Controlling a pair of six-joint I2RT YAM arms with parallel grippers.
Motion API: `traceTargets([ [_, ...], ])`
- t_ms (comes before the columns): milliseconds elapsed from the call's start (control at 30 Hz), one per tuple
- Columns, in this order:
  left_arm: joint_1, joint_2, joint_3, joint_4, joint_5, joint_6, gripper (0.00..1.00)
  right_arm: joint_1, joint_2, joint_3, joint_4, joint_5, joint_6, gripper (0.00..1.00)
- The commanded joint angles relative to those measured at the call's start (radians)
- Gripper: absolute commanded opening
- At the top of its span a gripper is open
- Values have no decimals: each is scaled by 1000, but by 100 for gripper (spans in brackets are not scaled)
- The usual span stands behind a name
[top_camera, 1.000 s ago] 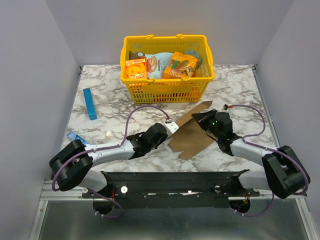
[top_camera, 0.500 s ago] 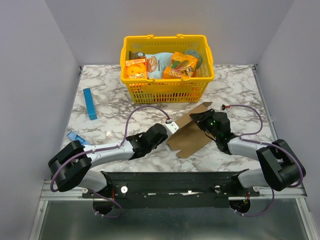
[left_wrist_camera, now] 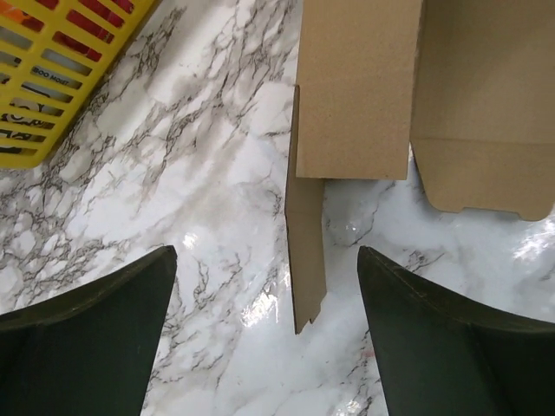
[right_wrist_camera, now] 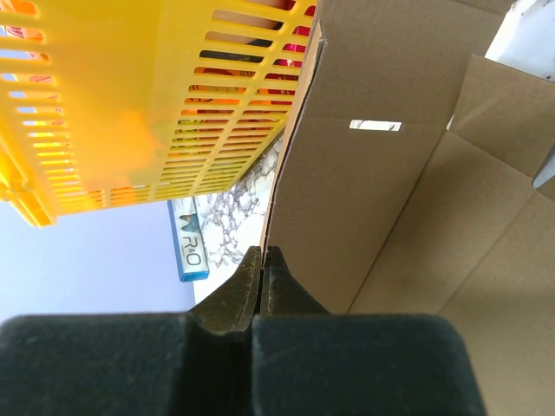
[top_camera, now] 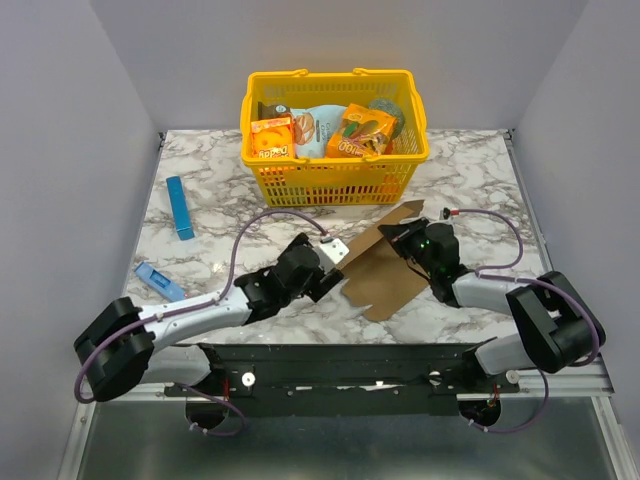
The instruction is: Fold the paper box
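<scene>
Since a second ago, the left gripper (top_camera: 336,268) has let go of the flat brown cardboard paper box (top_camera: 385,275) and risen a little. Its jaws now stand wide apart, with the sheet's narrow flap below and between them. The right gripper (right_wrist_camera: 262,253) is closed, pinching the sheet's far-right edge. The paper box sits mid-table on the white marbled tabletop (top_camera: 220,250), just near of the yellow plastic basket (top_camera: 330,182). A slim blue box (top_camera: 180,207) lies at the left.
</scene>
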State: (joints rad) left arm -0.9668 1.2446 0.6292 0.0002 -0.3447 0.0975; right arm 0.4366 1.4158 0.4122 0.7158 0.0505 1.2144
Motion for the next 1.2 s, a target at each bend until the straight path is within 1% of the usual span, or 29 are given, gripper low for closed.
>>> traceTargets([
  [0, 56, -118, -29, 35, 195, -80, 96, -1, 32, -9, 42, 23, -38, 1],
  [100, 121, -183, -55, 63, 294, -145, 95, -2, 40, -21, 68, 28, -53, 1],
  [167, 181, -226, -72, 90, 387, -200, 95, -2, 43, -29, 71, 35, -53, 1],
  [233, 204, -238, -75, 129, 430, -229, 91, -2, 46, -30, 71, 32, -55, 1],
  [333, 203, -196, -39, 127, 457, -239, 86, -2, 46, -30, 73, 25, -53, 1],
  [367, 204, -150, -5, 116, 466, -233, 84, -2, 46, -27, 73, 25, -55, 1],
  [400, 201, -127, 15, 83, 463, -211, 80, -2, 46, -24, 73, 22, -53, 1],
  [433, 198, -107, 33, 64, 449, -196, 78, -2, 45, -24, 73, 20, -50, 1],
  [467, 188, -71, 67, 48, 387, -174, 77, -2, 46, -26, 73, 18, -52, 1],
  [533, 156, -44, 92, 15, 352, -112, 78, -2, 46, -29, 77, 15, -47, 1],
  [600, 146, -14, 110, 9, 290, -76, 78, -2, 46, -32, 80, 17, -46, 1],
  [700, 140, 22, 138, 1, 253, -33, 78, -4, 49, -35, 91, 11, -42, 1],
  [833, 122, 62, 158, -34, 240, 5, 78, -4, 57, -32, 99, 5, -38, 1],
  [967, 102, 119, 182, -39, 194, 37, 78, -4, 71, -33, 111, -4, -29, 1],
  [1167, 92, 185, 216, -17, 167, 73, 78, -7, 81, -38, 136, -17, -19, 1],
])
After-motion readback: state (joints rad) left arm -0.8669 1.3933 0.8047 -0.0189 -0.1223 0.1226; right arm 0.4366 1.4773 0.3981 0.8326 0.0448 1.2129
